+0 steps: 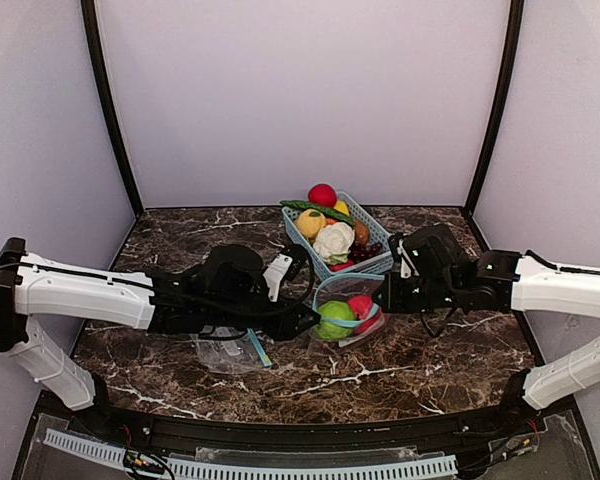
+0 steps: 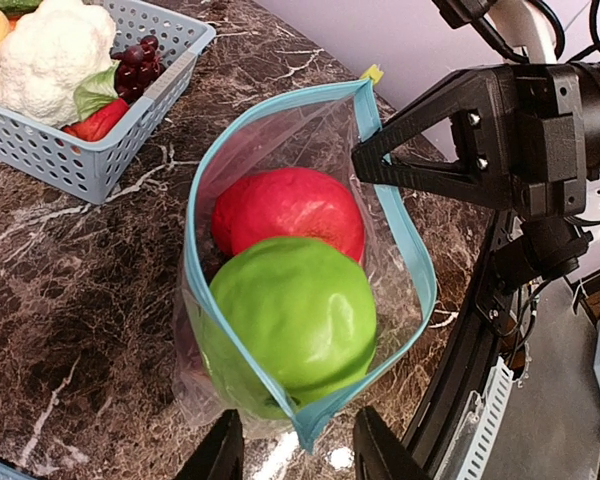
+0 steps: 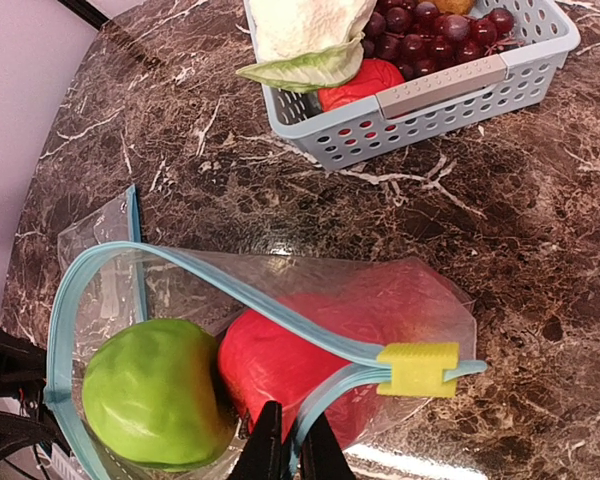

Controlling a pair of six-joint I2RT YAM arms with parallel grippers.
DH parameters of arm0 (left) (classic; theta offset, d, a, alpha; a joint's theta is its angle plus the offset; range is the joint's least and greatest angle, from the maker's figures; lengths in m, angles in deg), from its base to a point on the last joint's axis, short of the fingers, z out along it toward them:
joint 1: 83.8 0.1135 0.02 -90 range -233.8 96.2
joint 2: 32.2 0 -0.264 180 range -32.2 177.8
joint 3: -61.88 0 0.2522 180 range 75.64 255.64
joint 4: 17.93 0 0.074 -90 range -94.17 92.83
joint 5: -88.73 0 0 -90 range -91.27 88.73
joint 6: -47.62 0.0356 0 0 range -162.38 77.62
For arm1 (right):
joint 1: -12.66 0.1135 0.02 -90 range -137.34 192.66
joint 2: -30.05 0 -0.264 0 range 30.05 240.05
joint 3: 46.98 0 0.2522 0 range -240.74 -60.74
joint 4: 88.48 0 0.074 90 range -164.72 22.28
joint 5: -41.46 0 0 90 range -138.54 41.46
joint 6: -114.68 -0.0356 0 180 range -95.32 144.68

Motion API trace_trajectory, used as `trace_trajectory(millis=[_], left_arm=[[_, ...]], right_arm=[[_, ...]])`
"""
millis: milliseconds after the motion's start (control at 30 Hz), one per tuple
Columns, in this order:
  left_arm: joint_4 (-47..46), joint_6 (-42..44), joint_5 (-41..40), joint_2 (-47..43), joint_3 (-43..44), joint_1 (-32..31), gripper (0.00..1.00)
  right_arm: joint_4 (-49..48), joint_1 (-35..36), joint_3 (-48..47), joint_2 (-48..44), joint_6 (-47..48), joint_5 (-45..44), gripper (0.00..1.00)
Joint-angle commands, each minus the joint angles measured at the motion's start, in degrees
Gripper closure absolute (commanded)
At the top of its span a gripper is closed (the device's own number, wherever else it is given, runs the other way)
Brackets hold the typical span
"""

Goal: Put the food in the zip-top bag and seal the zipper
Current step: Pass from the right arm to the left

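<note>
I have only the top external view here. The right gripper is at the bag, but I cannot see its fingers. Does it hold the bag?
Observer: Yes. In the right wrist view, the right gripper is shut on the blue zipper rim of the bag.
Operator: Where is the slider?
Observer: The yellow slider sits at the end of the rim, close to that grip. The mouth is open.
Operator: And the left gripper?
Observer: The left gripper is open. Its fingers stand on either side of the opposite end of the rim and do not pinch it.
</note>
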Motion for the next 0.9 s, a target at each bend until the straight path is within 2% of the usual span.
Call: trace_trajectory(millis=[0,167,233,300,367,467,667,767,867], left_arm=[[0.91,0.59,1.91,0.83,1.89,0.12,0.64],[0.53,0.04,3.36,1.96,2.05,0.13,0.67],[0.44,0.00,3.37,2.31,2.05,0.15,0.83],[0.27,0.17,3.47,2.43,2.13,0.18,0.95],[0.04,0.64,3.48,2.22,2.34,0.17,0.99],[-0.06,1.47,2.96,1.28,3.08,0.18,0.99],[1.55,3.71,2.90,1.07,5.17,0.35,0.99],[2.53,4.03,3.56,1.44,5.75,0.43,0.99],[2.84,4.37,3.83,1.41,5.81,0.53,0.99]], right_arm=[[-1.39,-0.31,0.91,-0.90,-0.53,-0.77,0.93],[-1.50,-0.30,1.00,-0.83,-0.56,-0.87,0.93],[-1.45,-0.30,0.91,-0.88,-0.48,-0.83,0.93],[-1.30,-0.28,0.83,-1.13,-0.36,-0.89,0.92],[-0.64,-0.35,0.55,-1.81,-0.20,-1.29,0.88],[1.54,-0.30,-0.51,-3.67,0.64,-2.76,0.80],[7.76,-0.30,-4.51,-7.26,3.38,-7.12,0.49],[8.51,-0.30,-6.34,-7.96,6.92,-6.01,0.42],[8.66,-0.28,-8.44,-7.31,11.71,-2.36,0.40]])
